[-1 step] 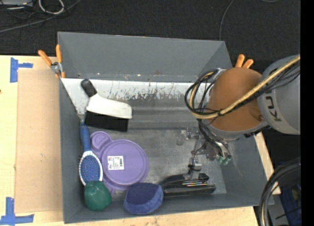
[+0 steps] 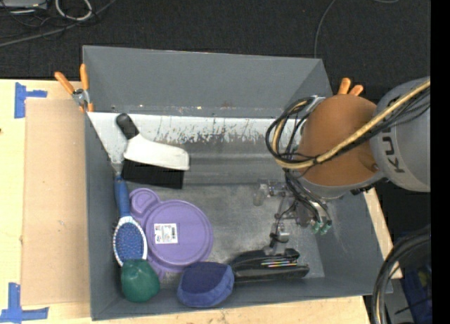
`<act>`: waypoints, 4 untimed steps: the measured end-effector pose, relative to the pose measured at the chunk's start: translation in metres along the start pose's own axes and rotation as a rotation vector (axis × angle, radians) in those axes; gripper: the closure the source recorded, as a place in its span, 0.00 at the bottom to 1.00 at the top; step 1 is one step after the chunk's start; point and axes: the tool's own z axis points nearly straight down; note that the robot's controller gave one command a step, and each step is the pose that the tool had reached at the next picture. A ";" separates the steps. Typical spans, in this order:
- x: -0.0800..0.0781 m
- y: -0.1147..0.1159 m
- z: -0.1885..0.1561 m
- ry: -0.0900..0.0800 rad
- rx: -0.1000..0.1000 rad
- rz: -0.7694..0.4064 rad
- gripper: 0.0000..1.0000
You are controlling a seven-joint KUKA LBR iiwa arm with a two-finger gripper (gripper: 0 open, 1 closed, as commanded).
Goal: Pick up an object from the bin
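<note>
My gripper (image 2: 279, 237) hangs low in the right half of the bin, just above a flat black oblong thing (image 2: 271, 266) with a thin coloured stripe along its side. That black thing lies near the bin's front wall, directly under the gripper's tip. To its left, touching its end, sits a dark blue bowl (image 2: 205, 284). Nothing shows in the gripper's grasp.
A round purple lid (image 2: 176, 232) with a white label lies at the front left. Beside it are a blue hairbrush (image 2: 129, 240) and a green cup (image 2: 139, 282). A white-and-black brush (image 2: 155, 162) rests at the back left. Bare floor runs through the bin's middle.
</note>
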 end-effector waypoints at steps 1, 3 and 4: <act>0.031 -0.027 0.065 0.002 0.000 -0.129 0.00; 0.043 -0.046 0.066 0.002 -0.001 -0.250 0.00; 0.040 -0.056 0.095 -0.023 0.003 -0.357 0.00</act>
